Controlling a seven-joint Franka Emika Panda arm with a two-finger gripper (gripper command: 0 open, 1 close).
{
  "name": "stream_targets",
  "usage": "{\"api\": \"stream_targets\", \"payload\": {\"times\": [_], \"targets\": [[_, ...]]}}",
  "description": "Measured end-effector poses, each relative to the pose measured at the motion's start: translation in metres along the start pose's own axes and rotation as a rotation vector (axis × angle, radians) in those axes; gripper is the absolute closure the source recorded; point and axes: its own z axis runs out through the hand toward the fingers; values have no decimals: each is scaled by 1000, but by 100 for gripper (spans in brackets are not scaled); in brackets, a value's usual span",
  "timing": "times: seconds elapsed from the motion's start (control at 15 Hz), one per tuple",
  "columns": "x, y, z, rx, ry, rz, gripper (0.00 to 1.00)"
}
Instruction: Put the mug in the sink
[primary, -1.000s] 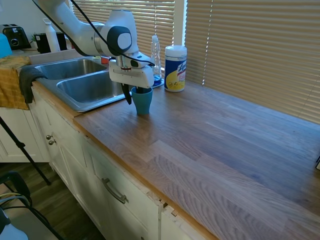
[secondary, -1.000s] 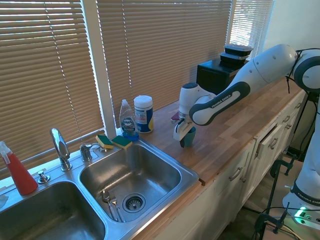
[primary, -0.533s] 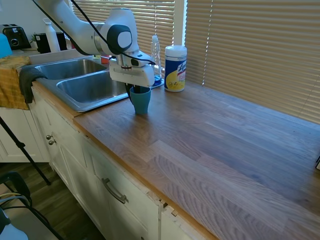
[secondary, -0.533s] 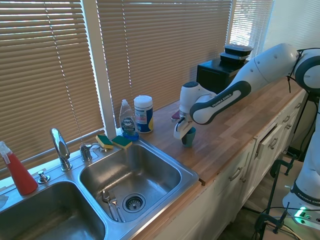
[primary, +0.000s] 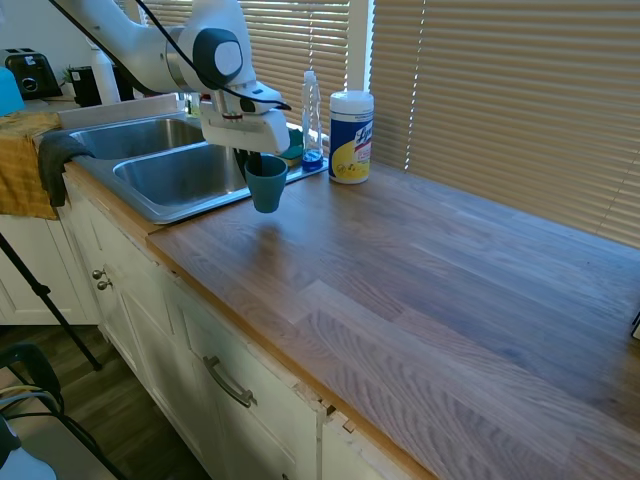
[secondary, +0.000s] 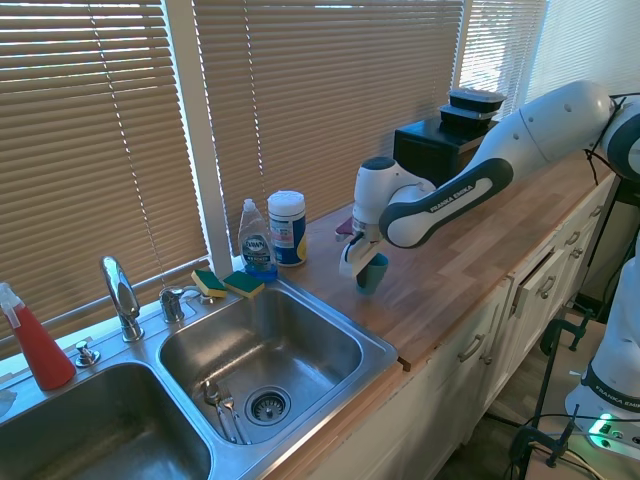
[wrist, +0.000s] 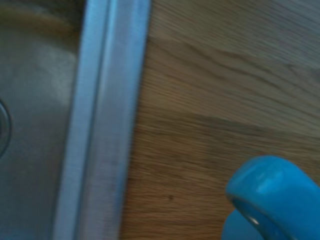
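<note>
mug held clear of the counter, close to the sink rim

we cannot make out the gripper (primary: 258, 163) fingertips – they are hidden at the rim of the mug (primary: 266, 186), which the gripper has clamped by its lip. the mug hangs above the wooden counter (primary: 420, 270), not touching it, just beside the sink (secondary: 262, 345) edge. in the wrist view only a blurred arc of the mug's lip shows, cut off at the frame edge, next to the steel rim. behind stand a wipes canister (primary: 351, 137) and a dish soap bottle (secondary: 256, 241), with two sponges (secondary: 228, 283) by the faucet (secondary: 120, 294) – none are between mug and basin. cutlery lies near the drain, hard to identify.
</note>
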Motion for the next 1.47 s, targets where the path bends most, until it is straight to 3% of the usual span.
{"api": "stream_targets", "payload": {"times": [0.2, 0.4, 0.6, 0.93, 1.47], "targets": [[-32, -55, -35, 11, 27, -25, 100], [-61, -119, -34, 30, 34, -63, 100], [-74, -169, 8, 30, 19, -76, 100], [-68, -214, 107, -3, -12, -59, 100], [-63, -238, 204, -85, -63, -14, 100]]}}
